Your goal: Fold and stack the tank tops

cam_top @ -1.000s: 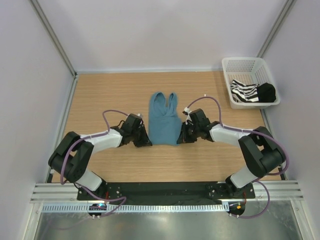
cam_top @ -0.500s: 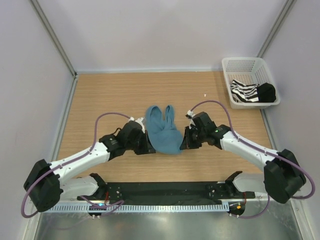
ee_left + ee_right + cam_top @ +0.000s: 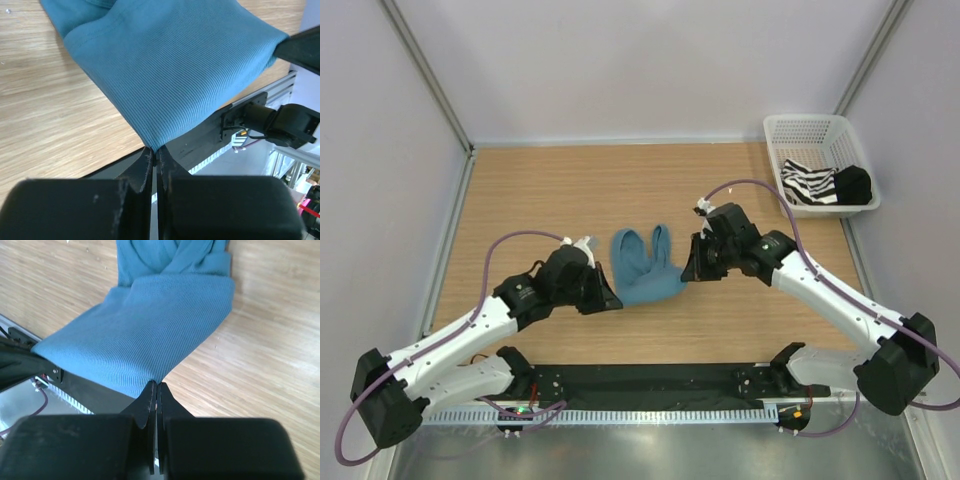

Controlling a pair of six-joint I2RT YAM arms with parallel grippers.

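the teal tank top (image 3: 642,268) is stretched between the two hands, its strap end resting on the tabletop (image 3: 520,200): the left hand (image 3: 154,155) is clamped on one hem corner, the right hand (image 3: 155,388) on the other. the striped tank top (image 3: 807,186) lies in the basket (image 3: 800,130)

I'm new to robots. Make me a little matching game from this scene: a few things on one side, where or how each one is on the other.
Things:
1 teal top
2 striped top
3 basket
4 left gripper

States:
A inside the basket
B shut on a cloth corner
C far right corner of the table
D lifted by two corners, straps on the table

Pairs: 1-D, 2-A, 3-C, 4-B
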